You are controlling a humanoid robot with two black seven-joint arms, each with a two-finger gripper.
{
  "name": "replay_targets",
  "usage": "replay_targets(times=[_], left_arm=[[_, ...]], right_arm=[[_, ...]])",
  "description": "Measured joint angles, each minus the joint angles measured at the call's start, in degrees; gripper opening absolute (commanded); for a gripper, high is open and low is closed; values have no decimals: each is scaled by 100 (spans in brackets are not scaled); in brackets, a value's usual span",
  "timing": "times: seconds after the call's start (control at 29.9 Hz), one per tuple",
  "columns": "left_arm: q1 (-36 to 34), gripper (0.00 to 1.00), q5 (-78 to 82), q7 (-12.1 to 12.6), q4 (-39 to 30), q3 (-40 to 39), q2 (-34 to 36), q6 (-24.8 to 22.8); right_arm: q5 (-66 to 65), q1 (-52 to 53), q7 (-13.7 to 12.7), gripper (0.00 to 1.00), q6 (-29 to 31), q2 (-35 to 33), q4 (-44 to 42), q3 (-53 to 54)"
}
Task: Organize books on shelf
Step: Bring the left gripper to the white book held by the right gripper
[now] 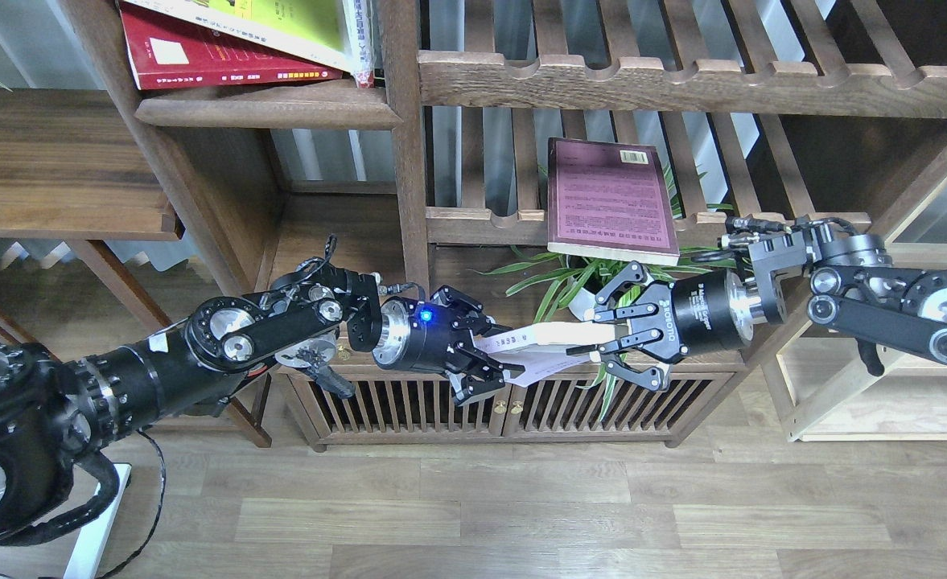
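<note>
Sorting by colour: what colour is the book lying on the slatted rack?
Maroon-purple book with small text, seen in the head view.

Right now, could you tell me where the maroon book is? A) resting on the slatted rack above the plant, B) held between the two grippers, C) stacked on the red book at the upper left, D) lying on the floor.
A: the maroon book rests on the slatted rack, overhanging its front rail above the plant; the grippers below hold a pale book instead.
</note>
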Motion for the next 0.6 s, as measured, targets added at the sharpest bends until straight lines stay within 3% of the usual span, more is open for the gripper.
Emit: replay_targets(times=[0.27,0.37,0.5,0.53,0.57,0.6], left_arm=[[21,0,11,-10,-14,103,-3,101],[13,0,2,-3,-28,108,-3,114],[12,0,-2,-1,-56,108,-2,125],[13,0,-6,-1,-65,102,-1,128],[16,0,-9,-1,-75,92,1,129],[19,0,-12,-2,-82,85,2,129]], right_arm=[[0,8,0,3,0,3,0,-8],[0,30,0,12,14,-7,-4,-19],[72,34,0,58,94,-21,-29,-21],[154,34,0,82,112,-28,-39,-21],[259,34,0,99,136,-35,-49,-23],[394,33,-1,100,176,-40,-65,-23]])
